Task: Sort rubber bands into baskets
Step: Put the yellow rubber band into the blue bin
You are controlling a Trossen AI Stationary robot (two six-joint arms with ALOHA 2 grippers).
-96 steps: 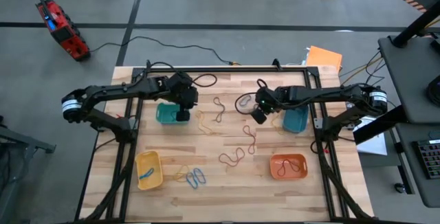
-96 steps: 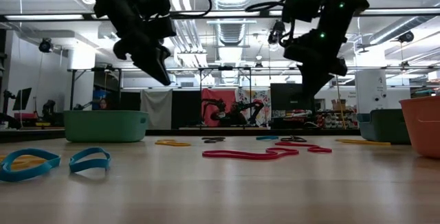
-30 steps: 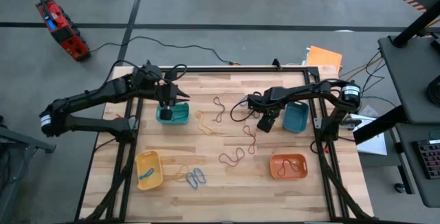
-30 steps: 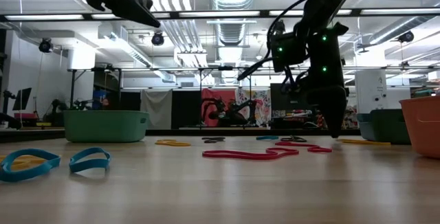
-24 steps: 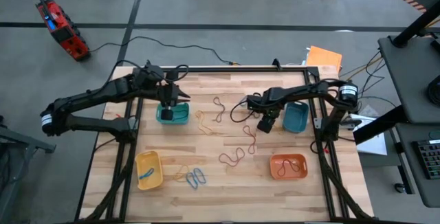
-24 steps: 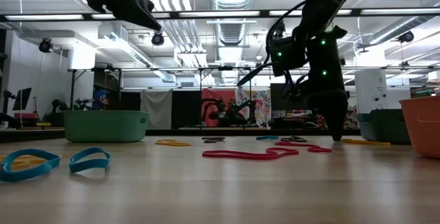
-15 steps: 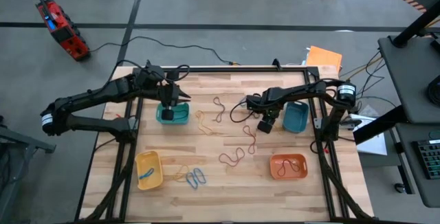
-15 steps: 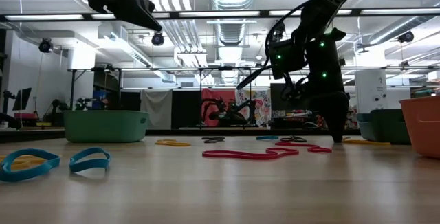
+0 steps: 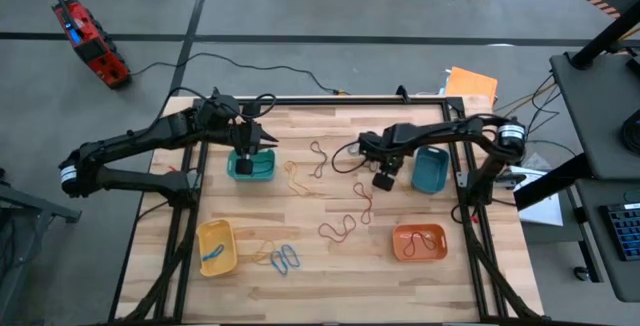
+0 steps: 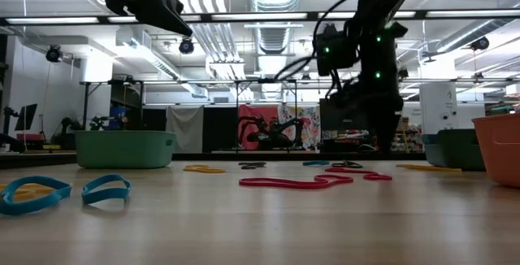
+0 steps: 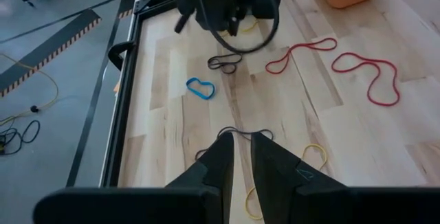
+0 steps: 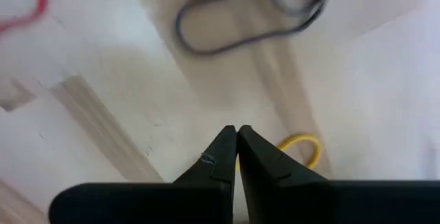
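Note:
The teal-green basket (image 9: 252,166) stands at the far left, the blue basket (image 9: 430,171) at the far right, the yellow basket (image 9: 216,247) at the near left and the orange basket (image 9: 418,243) at the near right. Red-brown (image 9: 337,229), yellow (image 9: 297,176), blue (image 9: 287,258) and grey (image 11: 221,62) rubber bands lie loose on the table. My left gripper (image 9: 243,154) hangs high over the teal-green basket, its fingers (image 11: 236,148) a narrow gap apart and empty. My right gripper (image 9: 381,179) is shut, low over the table left of the blue basket, beside a yellow band (image 12: 302,148). My right gripper points down with its shut tips close to the table. The yellow band's curve (image 12: 306,145) comes out from behind one finger. I cannot tell whether the fingers touch it.
A grey band (image 12: 251,18) lies just beyond my right gripper. Two blue bands (image 10: 69,192) lie at the near left, and a long red-brown band (image 10: 305,182) lies mid-table. A black frame rail (image 9: 330,101) runs along the table's far edge.
My right arm has come down a little. Its gripper stays low over the table beside the blue basket.

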